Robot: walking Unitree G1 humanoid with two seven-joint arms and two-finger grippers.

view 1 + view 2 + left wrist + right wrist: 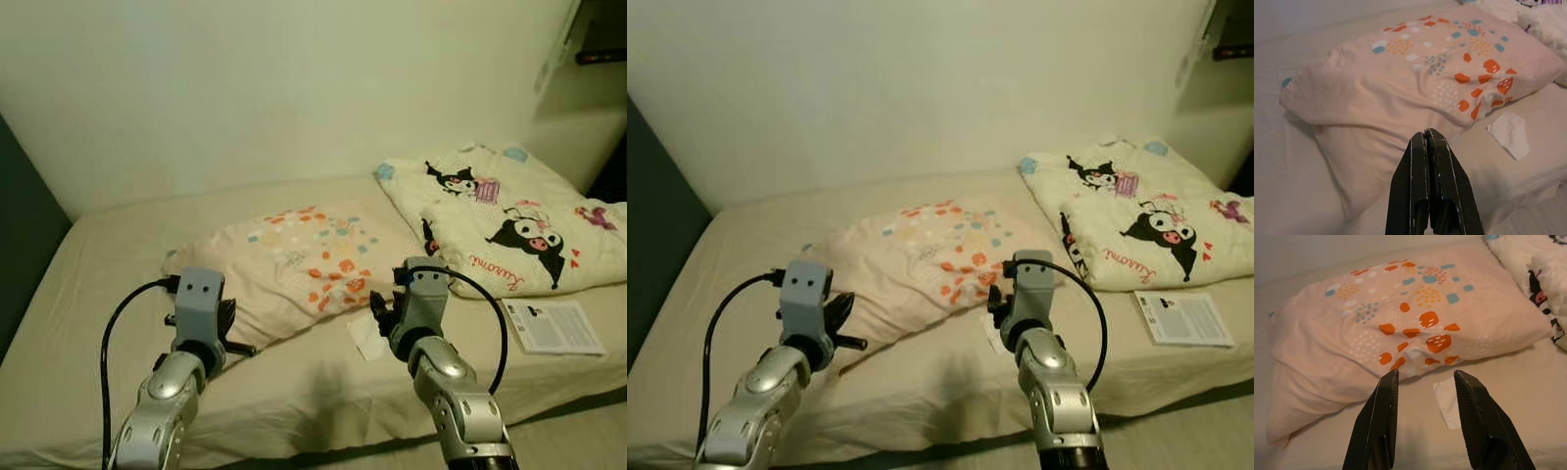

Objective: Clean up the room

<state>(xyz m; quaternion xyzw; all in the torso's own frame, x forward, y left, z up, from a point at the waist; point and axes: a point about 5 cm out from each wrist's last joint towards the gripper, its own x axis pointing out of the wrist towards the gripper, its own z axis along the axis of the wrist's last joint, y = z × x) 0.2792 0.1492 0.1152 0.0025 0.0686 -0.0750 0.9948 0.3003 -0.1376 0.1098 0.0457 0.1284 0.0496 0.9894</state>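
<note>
A wide bed (118, 294) with a pale sheet stands against the wall, and everything else lies on it. Largest on it is the folded quilt (509, 220) with black cartoon figures, off to the right of the pillow and touching its far corner. The pillow (294, 264) sits near the middle of the bed, cream with orange and blue patches, its long axis slanting from the near left toward the far right, where it meets the quilt. A printed leaflet (554, 326) lies flat near the bed's front edge, just in front of the quilt and well to the right of the pillow. A small white scrap of paper (367, 336) lies on the sheet just beside the pillow's near edge. The right gripper (1425, 382) hovers over that edge, fingers spread apart and holding nothing, the scrap just ahead between them. The left gripper (1427, 139) hangs over the pillow's near left end, its fingers pressed together on nothing.
</note>
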